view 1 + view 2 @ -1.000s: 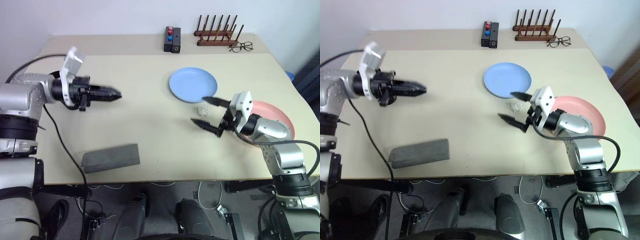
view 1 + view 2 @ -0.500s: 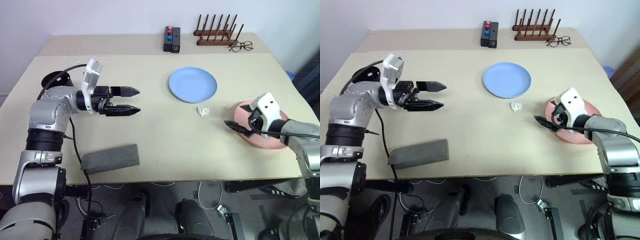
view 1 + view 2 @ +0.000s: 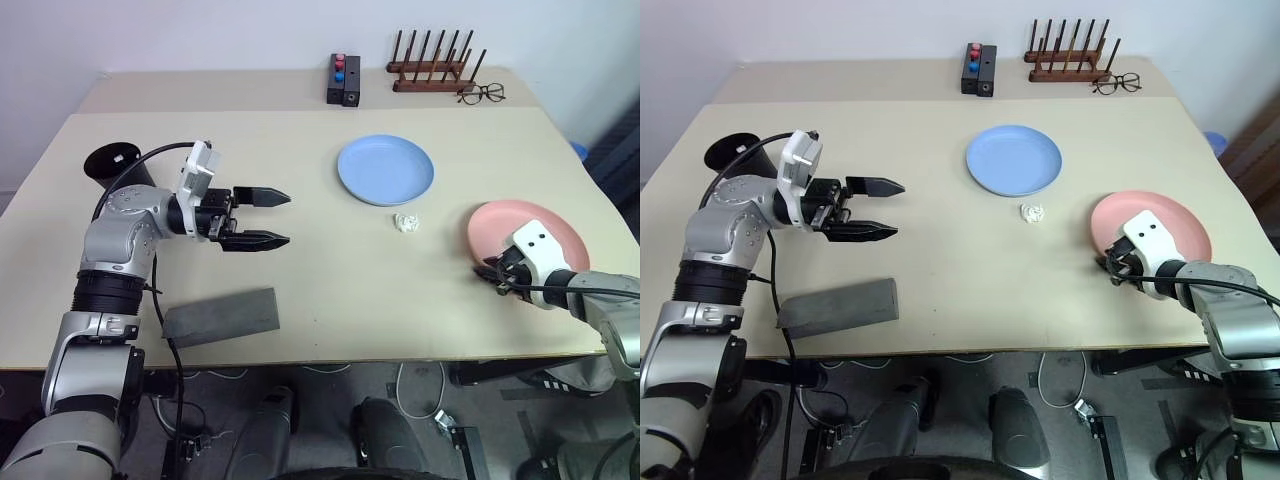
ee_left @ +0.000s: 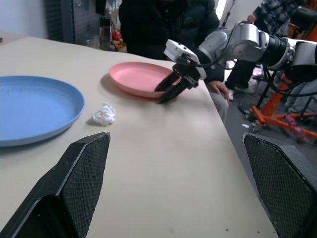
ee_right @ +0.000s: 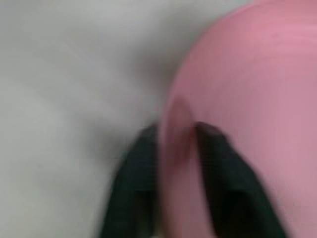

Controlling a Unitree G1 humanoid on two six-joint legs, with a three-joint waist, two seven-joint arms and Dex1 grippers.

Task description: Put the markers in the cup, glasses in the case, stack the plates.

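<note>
Right gripper (image 3: 1112, 268) with jaws clenched on the near-left rim of the pink plate (image 3: 1165, 224) near the desk's (image 3: 940, 270) right edge; left gripper (image 3: 883, 208), jaws released and empty, over the desk's left half; blue plate (image 3: 1014, 159) toward the far edge.

No text, label or number can be read on anything here, as far as these views allow.

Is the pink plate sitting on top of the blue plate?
No, the pink plate lies flat on the table apart from the blue plate.
</note>
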